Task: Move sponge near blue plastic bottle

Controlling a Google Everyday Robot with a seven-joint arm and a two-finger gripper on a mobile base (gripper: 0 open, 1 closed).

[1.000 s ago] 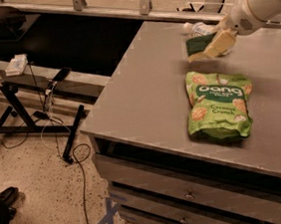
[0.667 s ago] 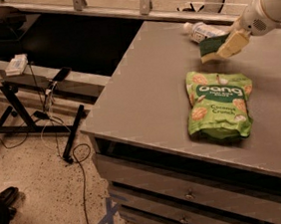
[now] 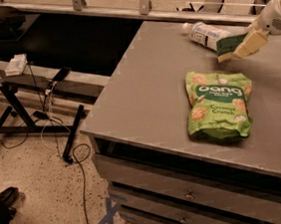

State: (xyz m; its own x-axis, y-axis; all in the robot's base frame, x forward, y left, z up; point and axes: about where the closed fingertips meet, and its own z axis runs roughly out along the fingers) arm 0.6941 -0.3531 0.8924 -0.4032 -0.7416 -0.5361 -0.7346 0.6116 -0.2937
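Observation:
The sponge [image 3: 227, 45], dark green on top with a pale yellow base, is held above the grey table [image 3: 148, 93] at the far right, touching or nearly touching the blue plastic bottle [image 3: 204, 31]. The bottle lies on its side, its white cap pointing left. My gripper [image 3: 248, 45] reaches in from the right edge, its pale fingers gripping the sponge's right end. The arm hides the sponge's far right part.
A bright green snack bag [image 3: 219, 104] lies flat in front of the sponge. The table's left and front edges drop to drawers [image 3: 189, 194]. A black stand [image 3: 9, 98] and cables [image 3: 75, 156] sit on the floor at left.
My gripper and the sponge have moved right and slightly to the front, and the sponge now is held up in front of the bottle's lower end. The snack bag has not moved.

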